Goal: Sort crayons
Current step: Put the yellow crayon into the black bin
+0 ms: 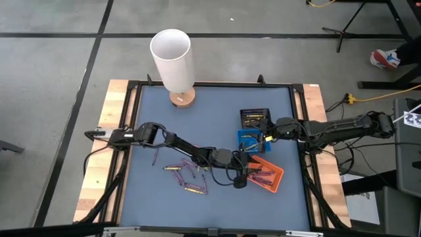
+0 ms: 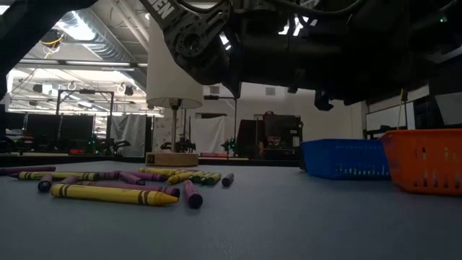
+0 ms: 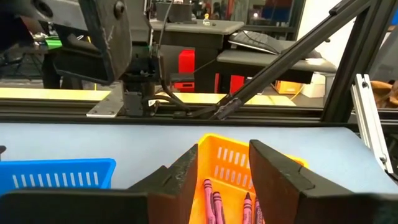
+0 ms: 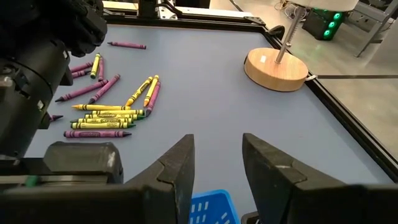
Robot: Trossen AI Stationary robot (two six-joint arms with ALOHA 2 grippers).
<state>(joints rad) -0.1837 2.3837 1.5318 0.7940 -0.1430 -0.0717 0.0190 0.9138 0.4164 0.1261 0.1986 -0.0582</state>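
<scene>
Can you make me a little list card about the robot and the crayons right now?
Table: blue-grey mat in a wooden frame
Loose crayons: thin yellow and purple wax sticks scattered on the mat
Orange tray: small orange plastic basket holding purple crayons
Blue tray: small blue plastic basket
Black tray: small black basket with yellow crayons
Left gripper: open, above the orange tray
Right gripper: open, over the blue tray
Lamp: white cylinder shade, round wooden base

You are working in a robotics lab or workshop. Beyond the blue-topped table (image 1: 210, 118) with its wooden side rails, the low view shows a high ceiling with strip lights (image 2: 72, 32), metal racks and pale curtains. The left wrist view shows black frame struts (image 3: 298, 56), cluttered benches and red equipment (image 3: 186, 62). Cables (image 1: 368, 99) trail over a bare concrete floor (image 1: 52, 79).
</scene>
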